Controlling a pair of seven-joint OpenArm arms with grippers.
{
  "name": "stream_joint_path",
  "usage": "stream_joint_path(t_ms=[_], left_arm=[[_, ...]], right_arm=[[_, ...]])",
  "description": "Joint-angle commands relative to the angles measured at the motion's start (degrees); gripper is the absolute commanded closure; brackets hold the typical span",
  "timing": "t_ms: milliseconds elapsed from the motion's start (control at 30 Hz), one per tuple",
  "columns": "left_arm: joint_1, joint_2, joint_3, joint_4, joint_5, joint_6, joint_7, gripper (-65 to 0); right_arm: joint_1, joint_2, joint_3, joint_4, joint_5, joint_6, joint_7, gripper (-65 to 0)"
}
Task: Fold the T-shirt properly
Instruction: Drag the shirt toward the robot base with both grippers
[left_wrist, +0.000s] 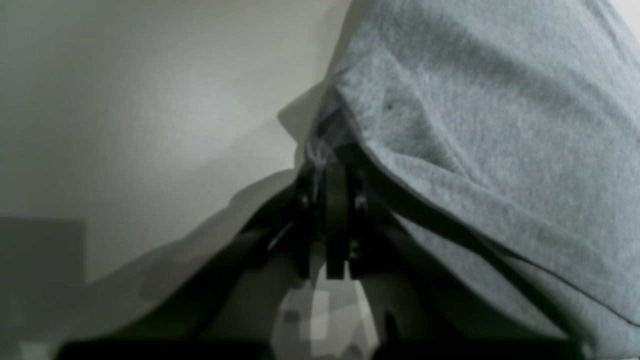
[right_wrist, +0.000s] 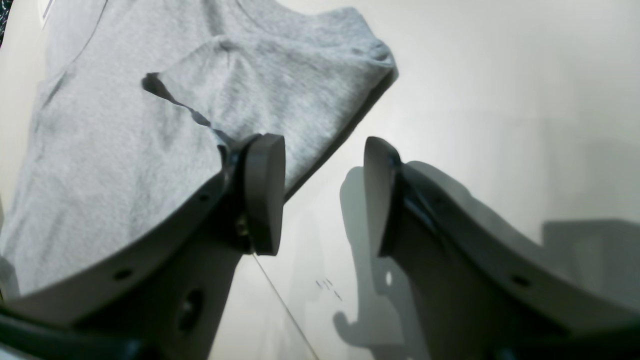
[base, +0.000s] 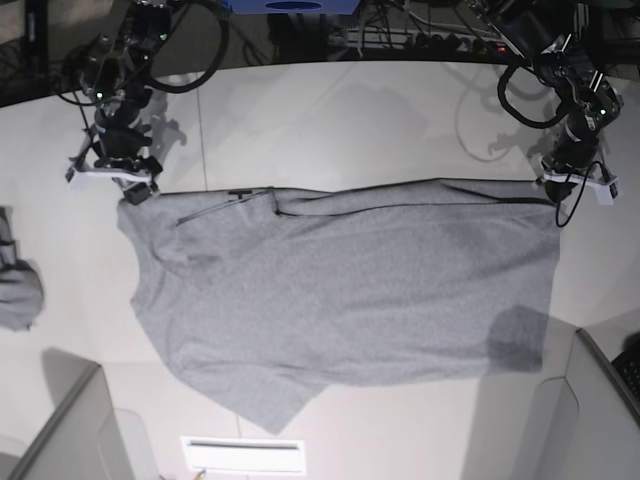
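Folding barely begun: T-shirt lies spread on the bench. Left end effector pinches its far right corner; right end effector gapes, empty, at the far left corner.

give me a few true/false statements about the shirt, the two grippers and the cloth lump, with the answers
1. The left gripper is shut on an edge of the T-shirt. True.
2. The right gripper is clamped on the shirt. False: its jaws stand apart with only bare table between them, the shirt beside one finger.
3. The T-shirt is folded into a neat small square. False: it lies spread out wide across the table.
4. A small grey cloth lump sits apart from the shirt at the table's edge. True.
5. In the base view both grippers are at the shirt's far edge. True.
6. Black lettering shows on the shirt's upper side. False: it looks plain grey.
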Motion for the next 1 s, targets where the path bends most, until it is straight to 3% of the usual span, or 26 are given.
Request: stream_joint_path(t_ms=[0, 167, 300, 400, 633, 700, 767, 833, 867, 967], left_arm=[[-0.15, -0.53, 0.08, 0.34, 0.88, 0.16, 1.14, -2.1], [-0.06, -0.53, 0.08, 0.78, 0.79, 0.16, 1.23, 0.0], [0.03, -0.53, 0.08, 0.7, 0.79, 0.16, 1.23, 0.0], [0.03, -0.53, 0.08, 0.87, 0.88, 0.16, 1.23, 0.0], [0.73, -1.32, 0.08, 1.49, 0.71, 0.16, 1.23, 0.0], [0.82, -1.32, 0.08, 1.93, 0.79, 0.16, 1.23, 0.0], [0.82, -1.41, 0.08, 2.28, 0.88, 0.16, 1.32, 0.0], [0.82, -1.41, 0.08, 2.81, 0.88, 0.16, 1.58, 0.0], [0.82, -1.41, 0.08, 3.07, 0.88, 0.16, 2.81, 0.0], [0.38, -2.02, 0.08, 4.83, 0.88, 0.16, 6.59, 0.0]], right_arm=[[0.59, 0.31, 0.31, 0.96, 0.12, 0.38, 0.97, -24.9], [4.02, 0.05, 2.94, -3.08, 1.61, 0.29, 0.26, -27.2], [9.03, 0.57, 8.31, -10.99, 8.47, 0.29, -6.77, -30.6], [12.02, 0.57, 12.61, -14.95, 9.17, 0.29, -10.55, -30.6], [13.61, 0.57, 11.56, -16.8, 9.17, 0.29, -11.08, -30.5], [13.78, 1.98, 10.06, -16.8, 9.09, 0.29, -11.08, -29.7], [14.13, 3.04, 8.57, -17.94, 9.26, 0.29, -11.08, -21.6], [14.22, 3.83, 8.39, -18.64, 9.35, 0.29, -11.08, -2.7], [14.22, 4.27, 8.13, -18.55, 9.44, 0.29, -11.08, 0.0], [14.66, 4.53, 8.13, -16.18, 9.44, 0.21, -11.25, 0.0]])
